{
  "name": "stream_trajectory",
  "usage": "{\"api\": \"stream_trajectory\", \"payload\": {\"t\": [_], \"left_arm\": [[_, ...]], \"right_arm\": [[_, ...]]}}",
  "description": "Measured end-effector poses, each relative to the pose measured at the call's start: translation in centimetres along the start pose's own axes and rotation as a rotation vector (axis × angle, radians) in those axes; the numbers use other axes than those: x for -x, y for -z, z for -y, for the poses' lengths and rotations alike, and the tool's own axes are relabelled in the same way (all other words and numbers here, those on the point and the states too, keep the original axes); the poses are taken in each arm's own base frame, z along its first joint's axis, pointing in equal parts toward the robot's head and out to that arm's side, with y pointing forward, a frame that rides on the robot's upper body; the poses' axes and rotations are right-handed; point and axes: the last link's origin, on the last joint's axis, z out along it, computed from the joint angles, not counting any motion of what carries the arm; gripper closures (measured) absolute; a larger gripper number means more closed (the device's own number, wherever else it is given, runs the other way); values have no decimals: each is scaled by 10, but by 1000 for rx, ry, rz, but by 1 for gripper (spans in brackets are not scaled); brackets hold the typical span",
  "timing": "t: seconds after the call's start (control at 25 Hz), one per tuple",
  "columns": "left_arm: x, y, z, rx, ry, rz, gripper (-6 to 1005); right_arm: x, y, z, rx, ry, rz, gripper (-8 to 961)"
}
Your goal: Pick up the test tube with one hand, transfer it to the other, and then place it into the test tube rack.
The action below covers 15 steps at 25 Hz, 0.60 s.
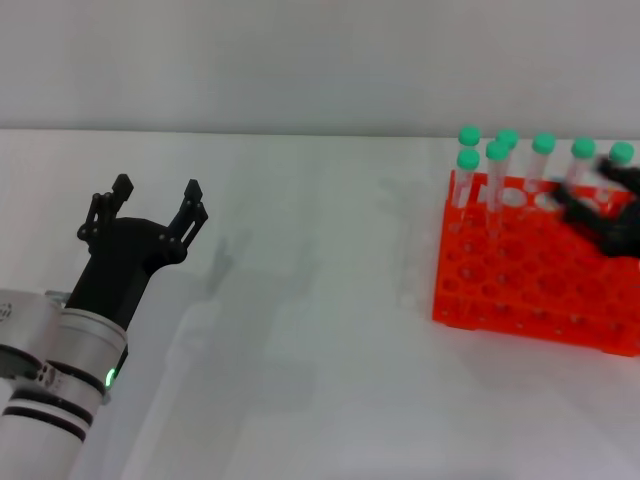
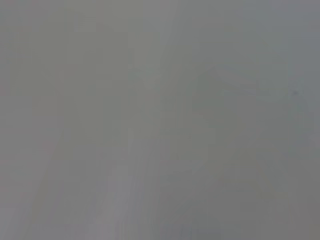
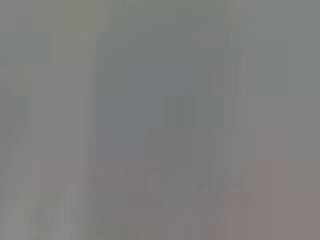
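Observation:
The orange-red test tube rack (image 1: pixel 520 285) stands on the white table at the right. Several green-capped clear tubes stand upright in its back rows, such as one at the far left (image 1: pixel 468 160) and one near the right end (image 1: pixel 583 150). My right gripper (image 1: pixel 592 198) is a blurred black shape over the rack's back right part, close to the two rightmost tubes. It holds none. My left gripper (image 1: pixel 158 186) is open and empty over the table at the left, far from the rack. Both wrist views show only plain grey.
The white table (image 1: pixel 320 330) stretches between my left arm (image 1: pixel 50 400) and the rack. A pale wall runs along the table's far edge.

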Motion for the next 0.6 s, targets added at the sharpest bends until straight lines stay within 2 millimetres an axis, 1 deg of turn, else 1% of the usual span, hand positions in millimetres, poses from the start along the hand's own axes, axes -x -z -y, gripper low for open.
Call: {"api": "stream_trajectory", "payload": {"t": [0.08, 0.2, 0.24, 0.32, 0.44, 0.6], "left_arm": [[-1, -1, -1, 3, -1, -2, 132], [-2, -3, -1, 6, -1, -7, 132], [-2, -3, -2, 7, -1, -9, 132], [-3, -5, -2, 11, -2, -12, 132], [-4, -7, -3, 16, -2, -17, 132], [-6, -9, -5, 21, -2, -21, 133]], "right_arm": [[-1, 27, 16, -107, 28, 53, 227], [-5, 57, 34, -262, 56, 96, 218], [-8, 67, 40, -316, 65, 96, 215], [-12, 79, 48, -395, 81, 91, 209], [-18, 91, 53, -467, 101, 74, 200], [-23, 93, 52, -483, 96, 55, 188]]}}
